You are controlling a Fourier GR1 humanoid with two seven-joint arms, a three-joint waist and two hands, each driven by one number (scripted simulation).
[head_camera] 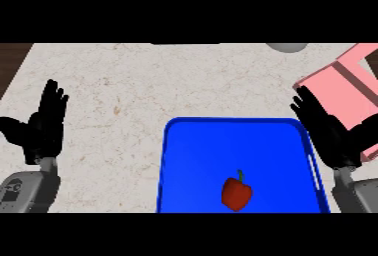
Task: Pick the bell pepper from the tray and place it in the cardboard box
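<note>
Two hands, fingers straight, nothing held.
The bell pepper [237, 194] in the tray [184, 165] lies nearer the right hand [325, 130], low and leftward; the left hand [43, 125] is well apart.

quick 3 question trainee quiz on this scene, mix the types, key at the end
1. True or false: the pepper lies on the tray.
2. Which hand is nearer the pink box? A) left hand B) right hand
3. Fill in: both hands are ____, holding nothing.

Key: 1 true; 2 B; 3 open
</note>
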